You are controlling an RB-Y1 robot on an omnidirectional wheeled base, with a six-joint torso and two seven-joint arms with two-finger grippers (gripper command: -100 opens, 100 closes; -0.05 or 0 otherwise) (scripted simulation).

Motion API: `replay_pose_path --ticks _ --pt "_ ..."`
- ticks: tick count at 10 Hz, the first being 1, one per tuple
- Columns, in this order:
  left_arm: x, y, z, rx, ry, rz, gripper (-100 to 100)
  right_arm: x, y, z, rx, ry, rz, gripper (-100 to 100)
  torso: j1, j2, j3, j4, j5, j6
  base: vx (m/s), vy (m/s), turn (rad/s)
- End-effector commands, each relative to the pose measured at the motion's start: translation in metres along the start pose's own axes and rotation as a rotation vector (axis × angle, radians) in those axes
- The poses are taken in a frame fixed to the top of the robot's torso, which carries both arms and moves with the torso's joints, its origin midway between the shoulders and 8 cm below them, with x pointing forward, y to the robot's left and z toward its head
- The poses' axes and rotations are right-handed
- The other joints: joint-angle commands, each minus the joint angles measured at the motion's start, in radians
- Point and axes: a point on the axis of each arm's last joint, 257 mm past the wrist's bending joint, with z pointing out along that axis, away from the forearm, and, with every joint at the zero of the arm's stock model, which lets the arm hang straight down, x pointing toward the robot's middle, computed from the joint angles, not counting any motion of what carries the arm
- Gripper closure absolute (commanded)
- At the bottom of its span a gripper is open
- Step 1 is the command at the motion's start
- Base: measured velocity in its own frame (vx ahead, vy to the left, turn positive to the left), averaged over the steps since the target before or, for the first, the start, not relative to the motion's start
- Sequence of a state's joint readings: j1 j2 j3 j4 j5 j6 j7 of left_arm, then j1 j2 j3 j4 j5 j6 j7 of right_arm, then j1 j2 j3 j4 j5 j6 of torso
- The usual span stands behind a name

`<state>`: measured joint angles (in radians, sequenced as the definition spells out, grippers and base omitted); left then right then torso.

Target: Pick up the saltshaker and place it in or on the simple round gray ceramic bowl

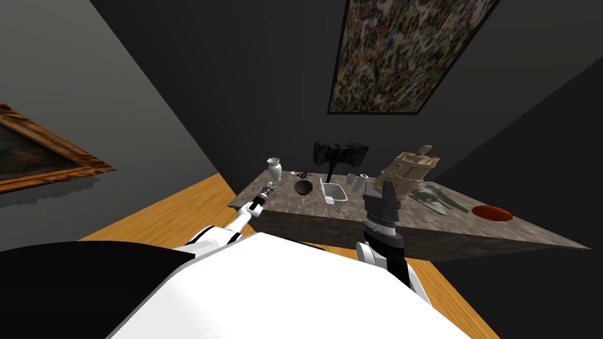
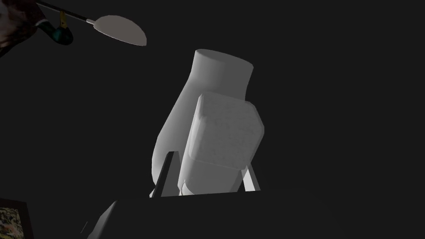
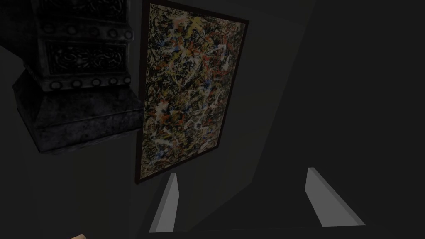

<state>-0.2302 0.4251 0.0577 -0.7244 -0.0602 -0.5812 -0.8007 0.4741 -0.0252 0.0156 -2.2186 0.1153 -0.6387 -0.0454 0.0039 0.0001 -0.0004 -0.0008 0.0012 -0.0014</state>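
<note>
Within left claw [image 2: 209, 162], white saltshaker [image 2: 224, 132]

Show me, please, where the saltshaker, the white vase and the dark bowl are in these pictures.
saltshaker [image 2: 222, 141]: left wrist view, on its blocky top.
white vase [image 1: 274, 172]: head view, on its belly.
dark bowl [image 1: 303, 188]: head view, on its inside.

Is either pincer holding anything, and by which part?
The left pincer grips the saltshaker by its lower body, below the blocky top. The right pincer is open and empty.
</note>
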Motion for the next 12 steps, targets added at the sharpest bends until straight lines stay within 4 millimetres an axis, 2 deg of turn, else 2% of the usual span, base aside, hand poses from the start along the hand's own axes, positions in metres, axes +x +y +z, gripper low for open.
replay_pose_path --ticks 1,3,4,7,8,10,11,12 --pt "0.008 -0.017 0.001 0.015 0.009 -0.001 100 0.0 0.0 0.0 0.0 0.0 0.0 0 0.0 0.0 0.0 0.0 0.0 0.0 0.002 0.052 0.073" --pt "0.018 -0.041 0.0 0.032 0.015 -0.012 100 0.0 0.0 0.0 0.0 0.0 0.0 0 0.0 0.0 0.0 0.0 0.0 0.0 -0.001 0.063 0.088" --pt "0.016 -0.043 0.001 0.04 0.013 -0.002 100 0.0 0.0 0.0 0.0 0.0 0.0 0 0.001 0.001 0.001 0.001 0.0 0.0 0.003 0.046 0.024" --pt "0.024 -0.075 -0.001 0.057 0.013 -0.008 100 0.0 0.0 0.0 0.0 0.0 0.0 0 0.0 0.0 0.0 0.001 0.0 0.0 0.012 0.056 0.089" --pt "0.025 -0.076 -0.001 0.061 0.017 0.002 100 0.0 0.0 0.0 0.0 0.0 0.0 0 0.0 0.0 0.0 0.0 0.0 0.0 0.003 0.043 0.034" --pt "0.028 -0.094 -0.003 0.065 0.013 0.003 100 0.0 0.0 0.0 0.0 0.0 0.0 0 0.0 0.0 0.0 0.0 0.0 -0.001 -0.002 0.047 0.082" --pt "0.026 -0.089 -0.002 0.066 0.013 0.003 100 0.0 0.0 0.0 0.0 0.0 0.0 0 0.0 0.001 0.001 0.0 0.0 -0.001 -0.002 0.024 0.019" --pt "0.026 -0.089 -0.003 0.065 0.014 0.003 0 0.0 0.0 0.0 0.0 0.0 0.0 0 -0.001 0.001 0.0 0.0 -0.001 0.0 0.0 0.0 0.0"
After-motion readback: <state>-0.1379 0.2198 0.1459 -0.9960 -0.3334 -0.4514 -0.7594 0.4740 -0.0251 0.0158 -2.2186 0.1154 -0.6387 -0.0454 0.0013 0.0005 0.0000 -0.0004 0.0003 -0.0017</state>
